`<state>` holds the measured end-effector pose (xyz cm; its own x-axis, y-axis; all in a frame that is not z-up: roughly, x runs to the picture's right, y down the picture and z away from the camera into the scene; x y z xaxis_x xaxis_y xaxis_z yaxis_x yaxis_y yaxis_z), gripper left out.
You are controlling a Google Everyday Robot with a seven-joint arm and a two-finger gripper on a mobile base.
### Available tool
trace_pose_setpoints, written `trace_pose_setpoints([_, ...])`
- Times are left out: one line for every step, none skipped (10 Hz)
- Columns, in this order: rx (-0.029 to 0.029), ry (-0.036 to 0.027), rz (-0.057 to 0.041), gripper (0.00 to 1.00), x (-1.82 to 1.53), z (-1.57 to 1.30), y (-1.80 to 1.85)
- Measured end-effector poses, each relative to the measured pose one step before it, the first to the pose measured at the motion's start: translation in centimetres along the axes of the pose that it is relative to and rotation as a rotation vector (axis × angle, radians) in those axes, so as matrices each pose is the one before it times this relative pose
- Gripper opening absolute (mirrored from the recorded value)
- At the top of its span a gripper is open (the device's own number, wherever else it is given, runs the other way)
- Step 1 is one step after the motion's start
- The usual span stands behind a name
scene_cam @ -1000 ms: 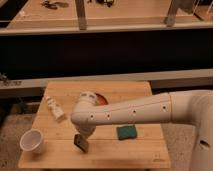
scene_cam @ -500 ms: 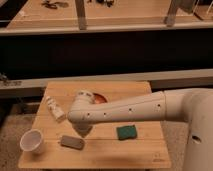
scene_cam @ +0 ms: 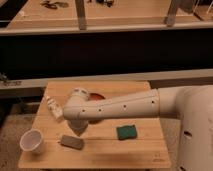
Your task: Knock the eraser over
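Your eraser (scene_cam: 72, 142) lies flat on the tabletop (scene_cam: 125, 152), long axis left-right, just below-left of the end effector (scene_cam: 79, 126) (hidden under the wrist; can't tell its opening, nothing visibly held).

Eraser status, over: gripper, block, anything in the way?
Gripper low over the table, behind the eraser. Eraser lying flat near the front edge. White cup to its left, green sponge to its right, both apart from it.
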<state>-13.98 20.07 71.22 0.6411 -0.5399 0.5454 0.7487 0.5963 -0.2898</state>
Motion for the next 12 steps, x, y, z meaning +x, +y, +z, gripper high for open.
trace_pose_setpoints([0.00252,-0.00171,0.00068,0.07,0.197,-0.141,0.036])
trace_pose_setpoints([0.00179,-0.00075,0.00264,0.07,0.106,-0.047,0.04])
trace_pose_setpoints([-0.00061,-0.00143,-0.00458,0.07,-0.16,0.054,-0.075])
trace_pose_setpoints([0.00035,-0.00023,0.00055,0.07,0.004,-0.016,-0.002])
trace_pose_setpoints([0.00012,-0.00002,0.00123,0.07,0.035,-0.013,0.031])
trace_pose_setpoints([0.00015,-0.00019,-0.00019,0.07,-0.012,0.003,-0.009])
trace_pose_setpoints([-0.00032,-0.00038,-0.00096,0.07,-0.041,0.023,-0.018])
trace_pose_setpoints([-0.0004,-0.00126,0.00018,0.07,-0.024,0.046,0.008])
trace_pose_setpoints([0.00009,0.00026,0.00076,0.07,0.035,-0.007,0.018])
trace_pose_setpoints([0.00002,0.00005,0.00032,0.07,0.013,-0.002,0.009])
trace_pose_setpoints([-0.00016,0.00002,0.00031,0.07,0.012,0.005,0.015])
trace_pose_setpoints([-0.00006,-0.00004,0.0001,0.07,0.004,0.003,0.008])
